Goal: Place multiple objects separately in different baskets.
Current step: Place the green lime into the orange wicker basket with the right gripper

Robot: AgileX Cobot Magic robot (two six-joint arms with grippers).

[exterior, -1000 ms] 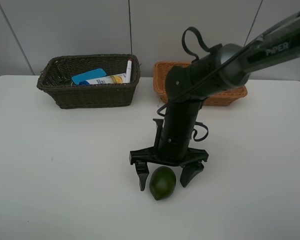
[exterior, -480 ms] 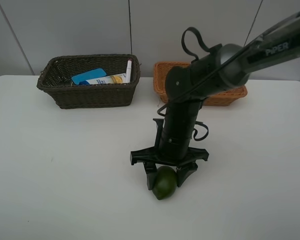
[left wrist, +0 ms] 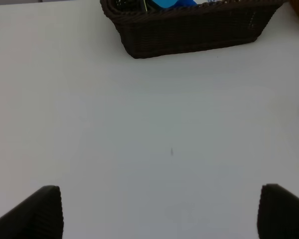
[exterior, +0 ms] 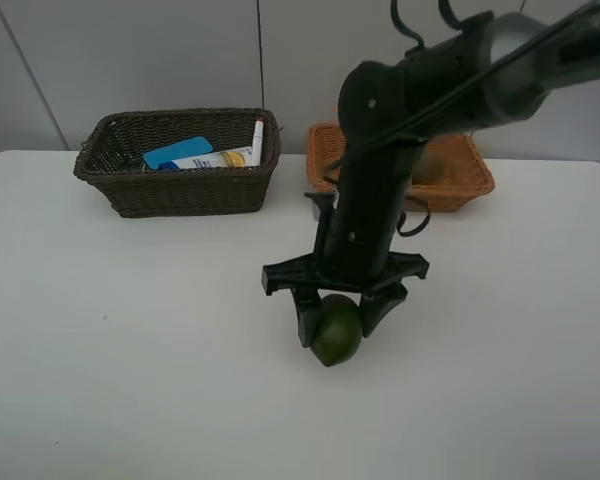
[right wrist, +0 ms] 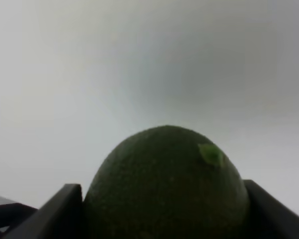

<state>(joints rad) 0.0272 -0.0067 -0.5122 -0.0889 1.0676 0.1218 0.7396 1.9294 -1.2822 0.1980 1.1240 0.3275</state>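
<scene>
A whole green avocado (exterior: 337, 331) hangs a little above the white table, held between the fingers of my right gripper (exterior: 336, 318), which is shut on it. The right wrist view shows the same avocado (right wrist: 165, 186) at the bottom with a dark finger (right wrist: 50, 209) on each side. The dark brown basket (exterior: 180, 190) stands at the back left and holds a blue-capped white bottle (exterior: 205, 157) and a pink-tipped white marker (exterior: 257, 138). The orange-tan basket (exterior: 467, 186) sits at the back right, partly hidden by my right arm. My left gripper (left wrist: 159, 211) is open over bare table, and does not show in the high view.
The white table (exterior: 130, 330) stretches around the gripper. In the left wrist view the dark brown basket (left wrist: 189, 27) lies far ahead of the open fingers. A grey wall panel stands behind both baskets.
My right gripper closed on the avocado, then lifted it off the table and moved it slightly toward the back. The left gripper stayed open.
</scene>
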